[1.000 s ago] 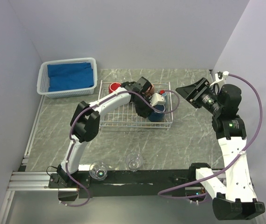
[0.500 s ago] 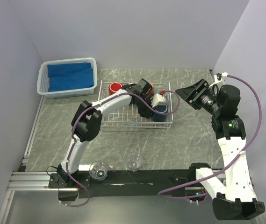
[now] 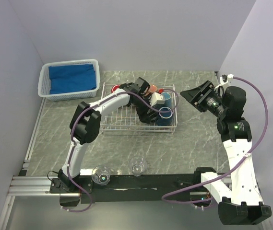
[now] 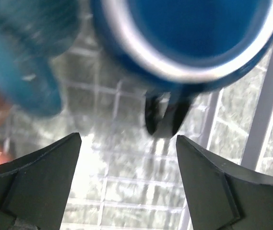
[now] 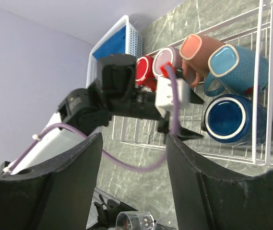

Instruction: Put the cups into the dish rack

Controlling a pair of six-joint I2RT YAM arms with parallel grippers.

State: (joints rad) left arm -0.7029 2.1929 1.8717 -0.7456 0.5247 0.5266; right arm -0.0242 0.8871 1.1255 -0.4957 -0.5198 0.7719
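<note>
A white wire-grid dish rack [image 3: 122, 120], rectangular with low wire sides, stands on the grey marbled desk [image 3: 198, 139] near the middle of the far edge. Five handled mugs sit inside it, four of them in a row along its far side. They are a glossy red mug [image 5: 145, 73], a mauve mug [image 5: 167, 58] with a pale inside, a salmon-orange mug [image 5: 201, 50] with a matt speckled skin, a light-blue mug [image 5: 232, 67] with a white rim, and a navy glazed mug [image 5: 230, 120] with a pale ring at the lip. All five mouths face the right wrist camera. The navy one is nearest the rack's right front corner.

Two clear round drinking glasses [image 3: 100, 175] [image 3: 137, 166] stand outside the rack at the near edge, left of centre and just apart from each other.

The left gripper [image 4: 127, 139] hangs inside the rack just beside the navy mug. Its dark wedge-shaped fingers [image 4: 30, 177] are spread wide with nothing between them. The right gripper [image 5: 134, 138] is raised off to the rack's right, its fingers also wide apart and empty.

A white perforated plastic basket [image 3: 42, 86] holding folded blue cloth [image 3: 71, 79] fills the far-left corner.
</note>
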